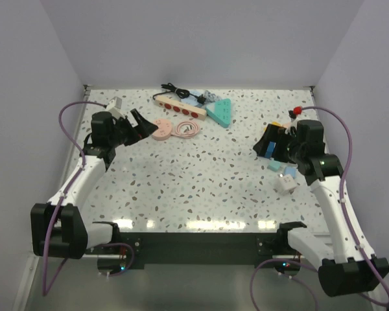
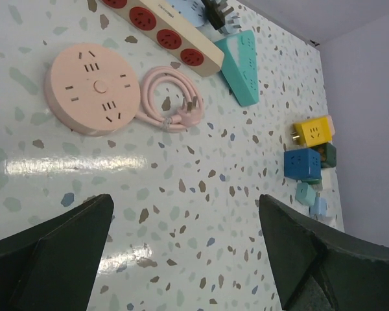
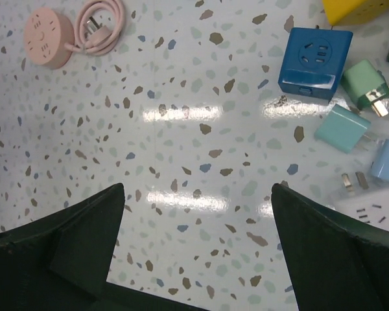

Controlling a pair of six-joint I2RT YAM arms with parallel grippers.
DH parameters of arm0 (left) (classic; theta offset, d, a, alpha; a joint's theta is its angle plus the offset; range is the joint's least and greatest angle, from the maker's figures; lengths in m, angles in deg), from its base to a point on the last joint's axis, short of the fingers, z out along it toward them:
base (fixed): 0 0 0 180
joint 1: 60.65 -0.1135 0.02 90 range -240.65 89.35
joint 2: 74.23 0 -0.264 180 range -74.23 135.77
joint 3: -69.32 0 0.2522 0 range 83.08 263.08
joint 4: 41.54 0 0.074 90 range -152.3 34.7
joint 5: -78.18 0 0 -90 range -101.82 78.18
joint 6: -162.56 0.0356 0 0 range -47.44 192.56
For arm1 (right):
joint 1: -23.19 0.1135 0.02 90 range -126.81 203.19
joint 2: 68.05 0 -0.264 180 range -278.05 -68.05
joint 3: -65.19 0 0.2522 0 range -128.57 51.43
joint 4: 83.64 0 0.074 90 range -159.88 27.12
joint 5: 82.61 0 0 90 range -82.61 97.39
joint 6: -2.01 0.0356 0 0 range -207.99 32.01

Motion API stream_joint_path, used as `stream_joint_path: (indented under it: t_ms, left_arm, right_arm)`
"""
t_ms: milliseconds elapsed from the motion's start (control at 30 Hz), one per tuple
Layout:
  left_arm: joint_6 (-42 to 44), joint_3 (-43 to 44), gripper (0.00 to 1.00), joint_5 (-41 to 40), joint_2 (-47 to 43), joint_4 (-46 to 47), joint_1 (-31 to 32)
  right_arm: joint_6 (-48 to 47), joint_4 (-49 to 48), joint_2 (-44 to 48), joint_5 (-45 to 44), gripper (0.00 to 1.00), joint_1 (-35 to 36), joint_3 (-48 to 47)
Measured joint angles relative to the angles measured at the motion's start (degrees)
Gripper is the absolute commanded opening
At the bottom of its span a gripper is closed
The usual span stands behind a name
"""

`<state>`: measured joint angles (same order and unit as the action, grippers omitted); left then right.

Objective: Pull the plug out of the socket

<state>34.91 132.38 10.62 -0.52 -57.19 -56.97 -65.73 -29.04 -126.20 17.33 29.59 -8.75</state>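
The left tool (image 1: 140,127) stands wide open, its two dark fingers (image 2: 48,259) spread far apart with only bare speckled counter (image 1: 201,181) between them. It holds and touches nothing. Ahead of it lies a pink round socket (image 2: 94,87) with a coiled pink cable. Beyond that, towards the back of the counter, is the cream power strip (image 2: 165,32). The strip lies flat at a slant, its red round outlets face up, and a teal triangular block (image 2: 242,65) is just beside one end. The right tool (image 3: 198,253) is also fully spread and empty. It sits well apart from the strip, near a blue cube adapter (image 3: 314,61) and other small adapters on the right side.
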Motion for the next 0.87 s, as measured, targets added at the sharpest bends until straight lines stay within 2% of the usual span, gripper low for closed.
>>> stream_joint_path:
  t_ms: [167, 367, 600, 867]
  left_arm:
    - [0.0, -1.4, 1.0, 1.3, -5.2, -2.9, 0.1]
    - [1.5, -1.4, 1.0, 1.4, -8.2, -10.4, 0.1]
    - [3.8, -1.4, 1.0, 1.5, -14.1, -16.8, 0.1]
    - [4.5, -2.8, 1.0, 3.0, -19.8, -16.7, 0.2]
  right_arm:
    - [-0.7, 3.7, 9.2, -3.0, 0.99, 2.1, 2.4]
    - [-1.7, 6.1, 15.6, -4.5, 0.99, 2.3, 5.3]
    - [-1.7, 6.9, 17.5, -4.5, 0.99, 3.0, 5.9]
    - [-1.5, 9.2, 17.2, -7.1, 0.99, 4.2, 4.8]
